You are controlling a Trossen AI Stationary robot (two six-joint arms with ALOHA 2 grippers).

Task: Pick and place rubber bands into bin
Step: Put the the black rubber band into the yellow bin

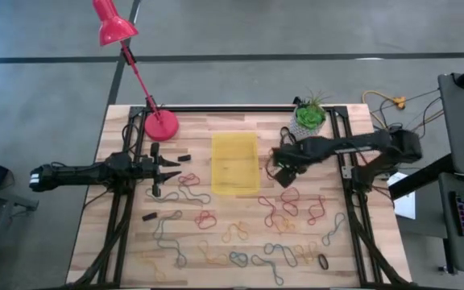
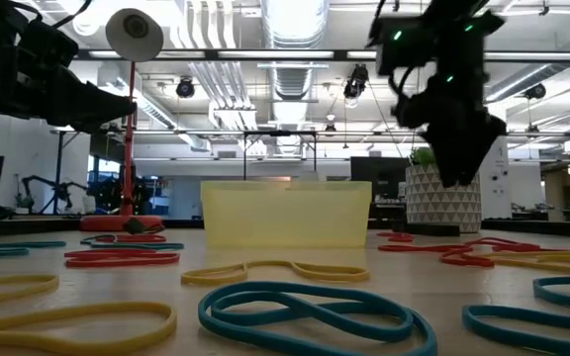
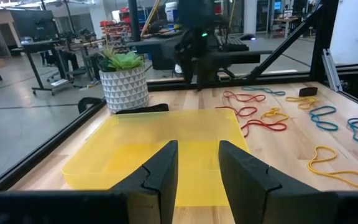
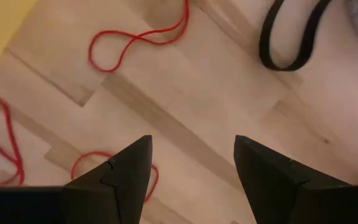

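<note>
The yellow translucent bin (image 1: pixel 234 163) stands at the table's middle and shows empty in the left wrist view (image 3: pixel 135 155). Many rubber bands lie flat on the wood, mostly on the near half (image 1: pixel 240 234), in red, tan, blue and black. My left gripper (image 1: pixel 167 171) is open and empty, level, just left of the bin, pointing at it (image 3: pixel 197 149). My right gripper (image 1: pixel 284 173) is open and empty, pointing down above the wood right of the bin (image 2: pixel 460 148). Under it lie a red band (image 4: pixel 135 43), another red band (image 4: pixel 114 165) and a black band (image 4: pixel 297 37).
A red desk lamp (image 1: pixel 161 123) stands at the far left. A white ribbed plant pot (image 1: pixel 309 118) stands at the far right, close behind my right arm. Small black blocks (image 1: pixel 184 157) lie near my left gripper. A black frame runs along the table's edges.
</note>
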